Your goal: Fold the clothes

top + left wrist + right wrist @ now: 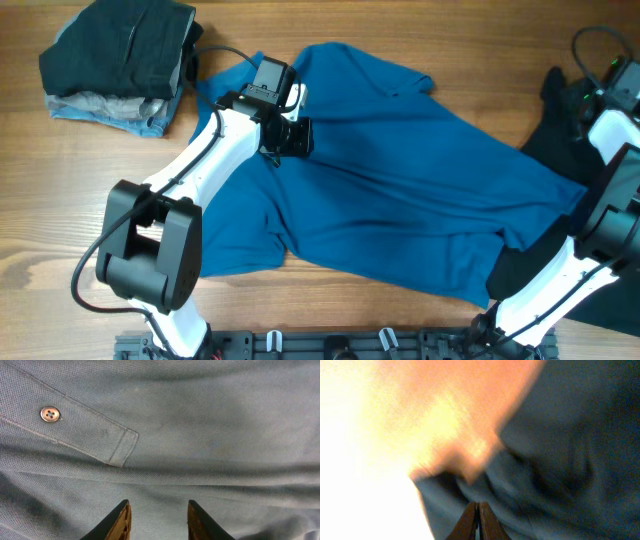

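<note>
Across the wooden table (60, 200) the left gripper (158, 506) reaches over the polo shirt (400, 190), jaws spread; right gripper (478, 506) pressed together.

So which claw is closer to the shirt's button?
Left. The left claw hangs right over the blue polo shirt, beside its button. The right claw is off over the black garment.

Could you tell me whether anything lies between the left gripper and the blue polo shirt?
Nothing visible does. The left gripper, fingers parted, sits directly over bare fabric of the blue polo shirt, near its buttoned placket, with no other garment in between.
</note>
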